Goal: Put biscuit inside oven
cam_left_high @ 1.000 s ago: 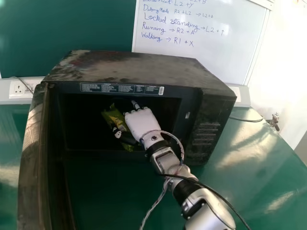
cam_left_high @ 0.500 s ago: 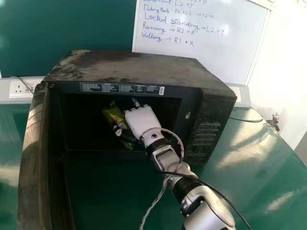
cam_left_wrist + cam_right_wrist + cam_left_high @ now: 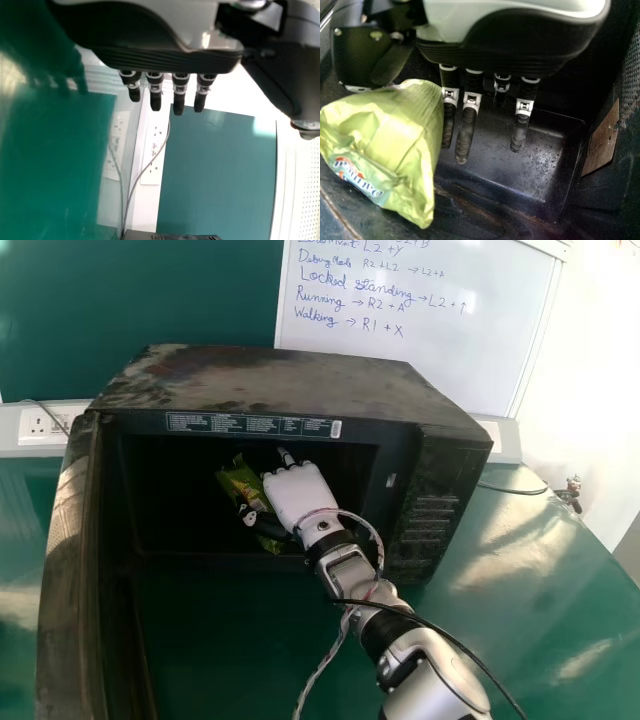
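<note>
The oven [image 3: 270,380] stands on the green counter [image 3: 525,565], filling the middle and left of the head view, its door [image 3: 62,570] swung open along the left edge of the frame. The right arm comes in from the lower right, and its hand [image 3: 296,492] is inside the oven mouth, near the centre of the picture, with the back of the hand facing up. The biscuit packet [image 3: 240,485], green and yellow, is in the oven opening too, just left of the hand, tilted, with the thumb [image 3: 249,519] across its near side. Whether the right hand has the packet pinched between thumb and fingers, and how firmly if so, I cannot tell; in the right wrist view those fingers are long and only slightly bent, and the packet's edge runs against the nearest one. The left hand [image 3: 155,57] shows in the left wrist view, released, its fingers loosely extended. A whiteboard [image 3: 480,370] with handwriting stands at the upper right of the head view, and a wall socket [image 3: 44,426] sits at the left.
</note>
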You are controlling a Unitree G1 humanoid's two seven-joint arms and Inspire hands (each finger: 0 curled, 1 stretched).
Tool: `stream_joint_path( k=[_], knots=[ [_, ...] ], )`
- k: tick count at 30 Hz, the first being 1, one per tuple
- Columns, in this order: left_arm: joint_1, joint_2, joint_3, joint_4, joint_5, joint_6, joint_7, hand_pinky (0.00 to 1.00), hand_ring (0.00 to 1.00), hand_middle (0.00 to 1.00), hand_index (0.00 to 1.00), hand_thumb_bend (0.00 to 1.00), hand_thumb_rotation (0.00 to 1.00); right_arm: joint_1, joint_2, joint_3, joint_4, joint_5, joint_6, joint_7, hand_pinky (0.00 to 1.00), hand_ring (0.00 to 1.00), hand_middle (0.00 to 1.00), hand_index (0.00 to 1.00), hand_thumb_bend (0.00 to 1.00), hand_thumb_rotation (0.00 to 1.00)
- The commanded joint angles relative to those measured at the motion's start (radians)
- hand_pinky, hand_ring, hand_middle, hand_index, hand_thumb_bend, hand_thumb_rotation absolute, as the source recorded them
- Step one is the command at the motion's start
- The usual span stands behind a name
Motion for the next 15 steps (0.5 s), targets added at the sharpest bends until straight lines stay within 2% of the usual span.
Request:
stream_joint_path(
  k=[1,4,5,7,10,13,15],
  knots=[
    [0.011,-0.022,-0.012,0.023,0.001,0.017,-0.004,0.00,0.67,0.75,0.91,0.21,0.77,-0.021,0.005,0.000,0.002,0.015,-0.002,-0.019,0.55,0.53,0.46,0.54,0.53,0.00],
    [0.009,-0.022,-0.011,0.028,0.007,0.010,0.005,0.00,0.65,0.74,0.91,0.20,0.77,-0.019,0.007,-0.004,0.000,0.023,0.010,-0.016,0.55,0.57,0.47,0.52,0.53,0.00],
    [0.007,-0.022,-0.010,0.030,0.004,0.011,0.003,0.00,0.65,0.73,0.91,0.20,0.77,-0.019,0.009,-0.003,-0.002,0.023,0.018,-0.011,0.56,0.59,0.55,0.51,0.53,0.07],
    [0.008,-0.021,-0.009,0.029,-0.006,0.017,-0.013,0.00,0.65,0.74,0.91,0.17,0.79,-0.019,0.009,0.002,-0.004,0.021,0.029,-0.003,0.59,0.64,0.64,0.69,0.77,0.38],
    [0.010,-0.023,-0.009,0.021,-0.008,0.018,-0.014,0.00,0.65,0.74,0.92,0.17,0.79,-0.018,0.009,0.011,-0.008,0.015,0.044,0.006,0.62,0.68,0.72,0.76,0.86,0.63],
    [0.010,-0.022,-0.012,0.022,-0.001,0.015,-0.009,0.00,0.65,0.74,0.91,0.19,0.79,-0.016,0.008,0.020,-0.010,0.011,0.051,0.004,0.65,0.72,0.76,0.78,0.87,0.70],
    [0.009,-0.019,-0.012,0.027,0.003,0.013,-0.005,0.00,0.65,0.74,0.91,0.19,0.79,-0.015,0.008,0.023,-0.010,0.010,0.057,0.002,0.66,0.74,0.79,0.79,0.88,0.71]
  ],
)
